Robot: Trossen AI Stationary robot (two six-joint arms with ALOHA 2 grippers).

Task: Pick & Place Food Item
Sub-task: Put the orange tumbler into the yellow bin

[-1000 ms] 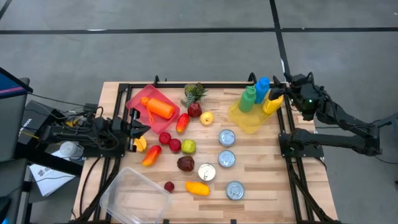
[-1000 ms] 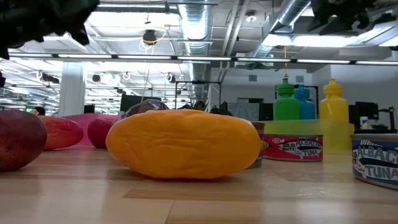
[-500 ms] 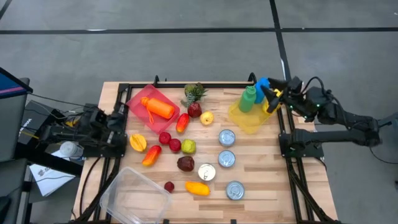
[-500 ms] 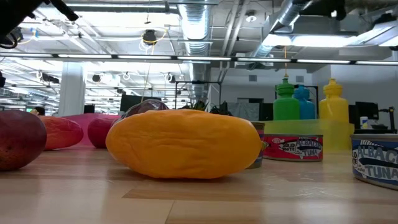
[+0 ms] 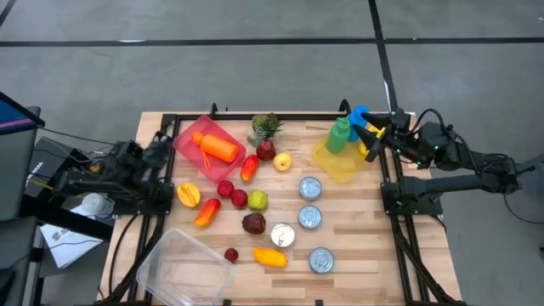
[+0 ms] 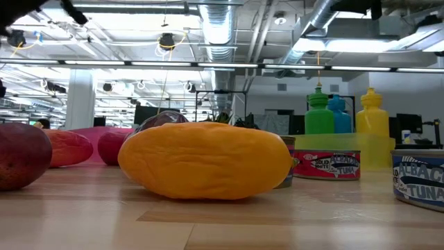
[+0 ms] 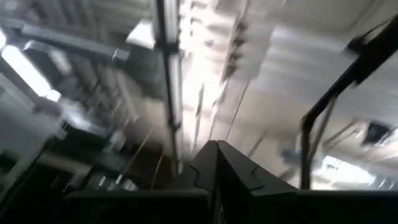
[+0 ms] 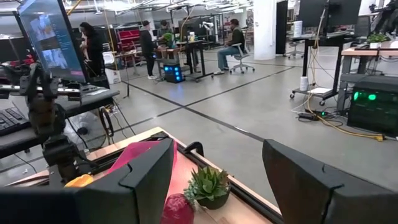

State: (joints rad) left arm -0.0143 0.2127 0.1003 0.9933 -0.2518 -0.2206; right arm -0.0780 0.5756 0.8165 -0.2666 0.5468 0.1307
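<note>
Wooden slats made up the counter (image 5: 357,238), which stood on a grey floor with an office hall beyond it. Right pincer (image 5: 374,134) hung at the counter's far right corner, its fingers (image 8: 140,180) partly open with nothing between them, level and facing across the counter toward the other arm. Just beside it stood a yellow tray (image 5: 340,166) with a green bottle (image 5: 340,134), a blue bottle (image 5: 358,115) and a yellow bottle (image 6: 372,111). Left pincer (image 5: 157,146) sat at the counter's left edge, tilted up toward the ceiling; its fingers (image 7: 211,165) met at the tips, holding nothing. Near it lay a pink tray (image 5: 189,136) with an orange bottle (image 5: 217,146) in it. Food was scattered over the middle: a small potted plant (image 5: 266,127), a red apple (image 5: 266,150), a yellow apple (image 5: 283,161), a green apple (image 5: 257,201), a mango (image 5: 269,257) close to the front edge, and four tuna cans (image 5: 309,189). A clear plastic box (image 5: 185,268) rested at the front left corner.
</note>
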